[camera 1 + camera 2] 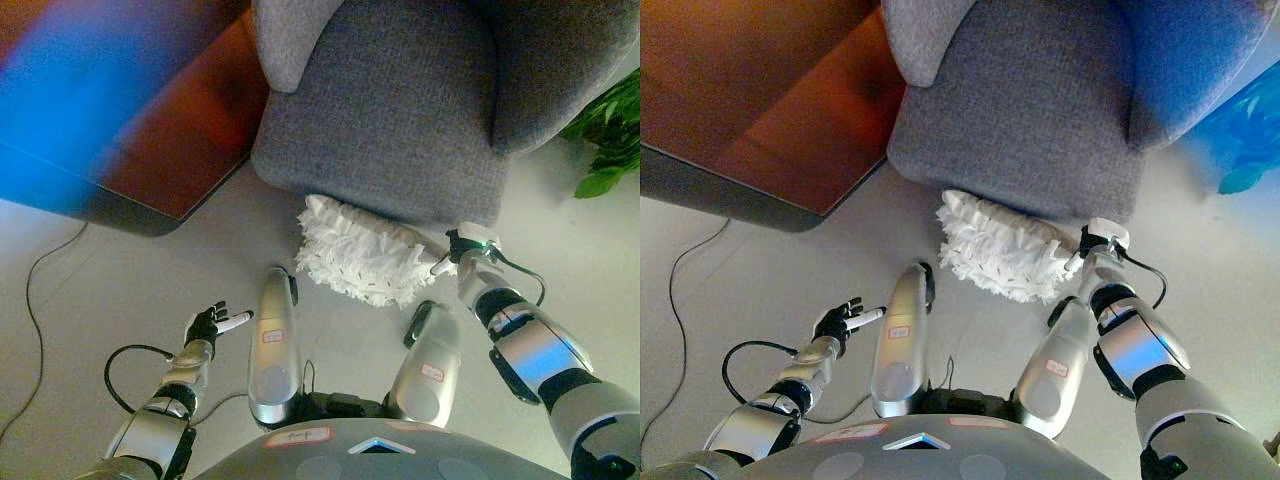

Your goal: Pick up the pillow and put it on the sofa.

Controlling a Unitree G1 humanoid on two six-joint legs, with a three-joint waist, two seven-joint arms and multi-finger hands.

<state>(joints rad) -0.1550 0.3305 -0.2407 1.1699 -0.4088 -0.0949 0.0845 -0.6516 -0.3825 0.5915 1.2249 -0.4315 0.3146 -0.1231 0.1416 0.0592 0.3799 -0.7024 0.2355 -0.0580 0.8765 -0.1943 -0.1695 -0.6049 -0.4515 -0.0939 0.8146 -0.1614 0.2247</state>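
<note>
A white ruffled pillow (360,255) lies on the pale floor, leaning against the front edge of the grey sofa (390,110). My right hand (466,249) is at the pillow's right end and touches its edge, close to the sofa's front. I cannot make out its grip. My left hand (212,324) hovers over bare floor at the lower left, well away from the pillow, with its fingers spread open and nothing in it.
A dark brown wooden table (760,100) stands at the upper left, its corner close to the sofa's left side. A green plant (610,140) shows at the right edge, beside the sofa. Pale floor (120,270) stretches left of the pillow.
</note>
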